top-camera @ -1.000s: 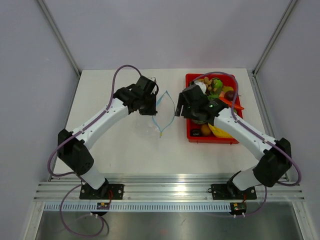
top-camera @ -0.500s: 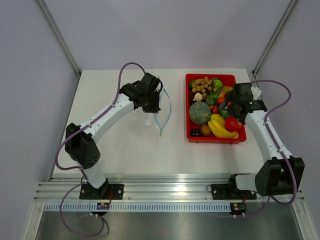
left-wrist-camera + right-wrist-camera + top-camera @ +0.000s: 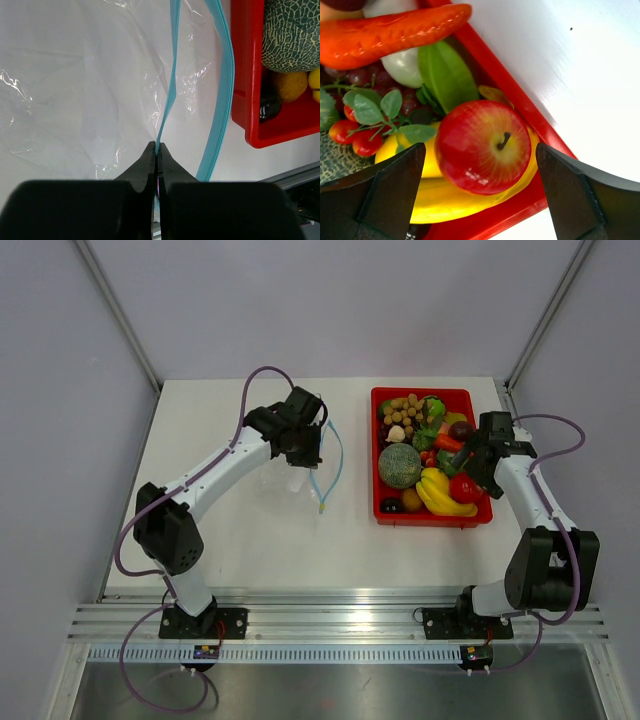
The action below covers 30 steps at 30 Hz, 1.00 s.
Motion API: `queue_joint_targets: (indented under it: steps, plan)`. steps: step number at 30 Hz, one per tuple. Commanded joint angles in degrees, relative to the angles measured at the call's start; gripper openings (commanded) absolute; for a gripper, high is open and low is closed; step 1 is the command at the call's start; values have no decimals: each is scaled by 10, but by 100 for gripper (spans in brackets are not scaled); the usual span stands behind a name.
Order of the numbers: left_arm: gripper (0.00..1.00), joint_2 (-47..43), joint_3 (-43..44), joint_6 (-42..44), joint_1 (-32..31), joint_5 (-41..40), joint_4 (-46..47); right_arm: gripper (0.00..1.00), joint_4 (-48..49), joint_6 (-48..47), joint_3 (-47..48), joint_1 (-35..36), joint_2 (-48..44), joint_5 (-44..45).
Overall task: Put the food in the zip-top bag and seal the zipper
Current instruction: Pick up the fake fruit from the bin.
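1. Table: white, bearing all the items below.
2. Red tray: at 3 o'clock of the table's middle, holding all the food.
3. Zip-top bag: clear and crinkled, at 9 o'clock of the tray and apart from it. No food could be seen in it.
4. Zipper: teal, long axis running 12 to 6, the two lips bowed apart.
5. Left gripper: fingers pressed together on one zipper lip.
6. Right gripper: fingers spread wide and empty over the tray's 3 o'clock side, the nearer arm to the food.
7. Melon: at the tray's 9 o'clock side.
8. Bananas: at the tray's 6 o'clock.
9. Apple: red, resting on the bananas directly between the right fingers, the likeliest next pick. Round, with no long axis to align.
10. Carrot: at 11 o'clock of the apple.
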Motion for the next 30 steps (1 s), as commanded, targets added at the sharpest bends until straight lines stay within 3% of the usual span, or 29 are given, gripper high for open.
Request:
queue_joint_targets:
  steps: [1, 14, 17, 18, 22, 30]
  plan:
    - [0, 8, 20, 13, 2, 11, 15, 99, 37, -5, -17, -19, -5, -33]
    - [0, 18, 22, 11, 1, 28, 10, 96, 116, 12, -67, -56, 5, -134]
    - [0, 19, 26, 11, 1, 26, 8, 84, 116, 12, -72, -57, -1, -134]
    - [0, 19, 28, 12, 1, 24, 8, 73, 114, 11, -73, -57, -4, -134]
    - [0, 20, 37, 12, 1, 27, 6, 54, 100, 1, -78, -57, -38, -127]
    - [0, 44, 77, -1, -19, 50, 7, 51, 45, -25, -71, -57, -161, -132]
